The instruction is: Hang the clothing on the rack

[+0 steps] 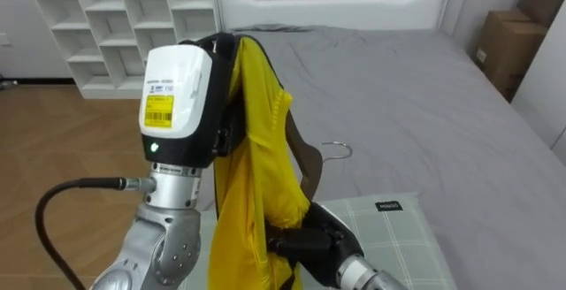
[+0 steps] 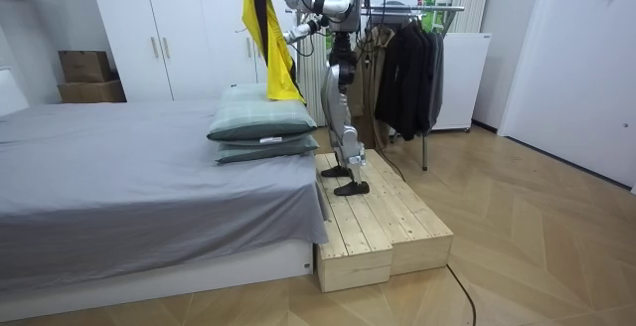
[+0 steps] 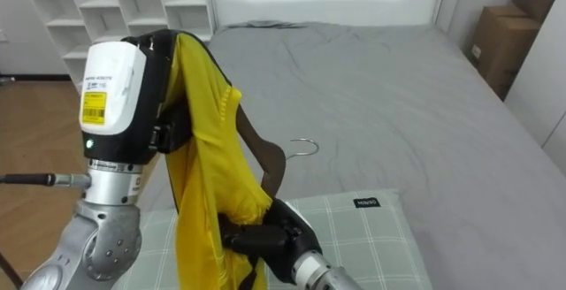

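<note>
Room view first: the robot stands on a wooden platform (image 2: 388, 232) at the end of the bed (image 2: 119, 157), facing the bed, with a clothes rack (image 2: 437, 8) of dark clothes (image 2: 407, 68) behind it. It holds the yellow garment (image 1: 252, 175) high in front of its chest, above the stacked pillows (image 2: 263, 127). In the eye views the left hand (image 1: 177, 87) is raised with the cloth draped over its top and hanging down its far side. Its fingers lie behind the fabric, so I cannot tell how they are set. The right hand (image 1: 318, 237) sits lower, against the bottom folds. Its fingers are curled and appear clamped on the lower end of a brown wooden hanger (image 1: 307, 162). The hanger's arm runs up inside the garment and its metal hook pokes out to the right. By my reading the task is in its middle stretch. The garment is off the bed and the hanger seems partly threaded into it. The shoulders do not look seated on the hanger, and nothing yellow hangs on the rack yet. What remains is settling the garment on the hanger, turning to the rack and hooking it on.
</note>
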Controlling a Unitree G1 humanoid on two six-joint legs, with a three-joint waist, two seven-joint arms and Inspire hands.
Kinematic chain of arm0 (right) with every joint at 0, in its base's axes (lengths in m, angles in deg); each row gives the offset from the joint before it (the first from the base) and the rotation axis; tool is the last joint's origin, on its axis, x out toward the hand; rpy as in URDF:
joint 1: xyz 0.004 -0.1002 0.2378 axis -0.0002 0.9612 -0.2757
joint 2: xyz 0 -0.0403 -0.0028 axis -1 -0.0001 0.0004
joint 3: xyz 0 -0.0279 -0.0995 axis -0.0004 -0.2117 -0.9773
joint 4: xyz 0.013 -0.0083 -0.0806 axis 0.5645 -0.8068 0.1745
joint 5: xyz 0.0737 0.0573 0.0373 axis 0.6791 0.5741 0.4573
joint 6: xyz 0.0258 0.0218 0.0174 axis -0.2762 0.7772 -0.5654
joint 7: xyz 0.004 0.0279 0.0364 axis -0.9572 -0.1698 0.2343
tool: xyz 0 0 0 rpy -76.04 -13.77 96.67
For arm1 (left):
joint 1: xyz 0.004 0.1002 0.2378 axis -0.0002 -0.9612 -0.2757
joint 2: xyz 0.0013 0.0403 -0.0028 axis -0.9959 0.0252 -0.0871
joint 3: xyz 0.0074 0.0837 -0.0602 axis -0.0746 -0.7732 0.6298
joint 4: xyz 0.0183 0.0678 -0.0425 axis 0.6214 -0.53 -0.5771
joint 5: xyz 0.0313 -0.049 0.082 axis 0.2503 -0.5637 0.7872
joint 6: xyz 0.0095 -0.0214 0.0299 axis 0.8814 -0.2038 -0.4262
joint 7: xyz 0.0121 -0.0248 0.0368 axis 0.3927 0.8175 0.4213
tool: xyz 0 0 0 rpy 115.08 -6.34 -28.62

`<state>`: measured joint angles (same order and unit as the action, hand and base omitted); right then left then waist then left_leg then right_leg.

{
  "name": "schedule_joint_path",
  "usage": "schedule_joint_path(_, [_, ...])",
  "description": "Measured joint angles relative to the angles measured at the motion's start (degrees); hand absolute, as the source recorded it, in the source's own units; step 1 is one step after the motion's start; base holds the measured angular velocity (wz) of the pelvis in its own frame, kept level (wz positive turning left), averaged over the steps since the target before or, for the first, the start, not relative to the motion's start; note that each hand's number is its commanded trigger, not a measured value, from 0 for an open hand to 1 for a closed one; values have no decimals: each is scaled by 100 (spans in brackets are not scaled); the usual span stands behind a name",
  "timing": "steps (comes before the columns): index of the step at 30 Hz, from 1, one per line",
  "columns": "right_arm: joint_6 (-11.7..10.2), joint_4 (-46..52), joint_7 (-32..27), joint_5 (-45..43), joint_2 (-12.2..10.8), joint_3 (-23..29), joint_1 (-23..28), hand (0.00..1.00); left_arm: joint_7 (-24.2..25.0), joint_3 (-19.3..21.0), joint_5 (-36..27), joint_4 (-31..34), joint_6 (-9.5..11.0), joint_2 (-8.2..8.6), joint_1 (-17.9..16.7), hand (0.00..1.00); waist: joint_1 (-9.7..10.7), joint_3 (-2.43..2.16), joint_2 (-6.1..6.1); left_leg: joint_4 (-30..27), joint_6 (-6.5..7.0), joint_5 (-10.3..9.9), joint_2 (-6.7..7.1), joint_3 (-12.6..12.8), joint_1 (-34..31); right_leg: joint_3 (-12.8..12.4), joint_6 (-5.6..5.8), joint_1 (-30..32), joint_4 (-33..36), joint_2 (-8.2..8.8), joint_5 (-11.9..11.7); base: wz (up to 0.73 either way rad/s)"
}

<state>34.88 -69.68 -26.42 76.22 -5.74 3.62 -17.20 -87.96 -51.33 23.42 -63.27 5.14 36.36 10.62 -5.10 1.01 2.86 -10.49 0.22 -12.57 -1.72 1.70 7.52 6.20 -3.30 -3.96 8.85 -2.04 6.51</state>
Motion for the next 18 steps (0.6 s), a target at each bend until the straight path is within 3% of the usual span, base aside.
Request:
schedule_joint_path(13, [0, 21, -23, -187, 85, 80, -1, 100, 2, -18, 3, -3, -45, -39, -6, 100, 53, 3, 4, -1, 0, 0, 3, -37, 28, 24, 3, -95, -26, 5, 2, 2])
schedule_joint_path(18, [1, 65, -334, -1477, 152, 631, -1, 100, -10, 58, -153, -294, -30, -71, -10, 100, 83, 33, 7, -4, 9, 6, 17, -55, 54, 19, 6, -89, -23, 16, 4, 0])
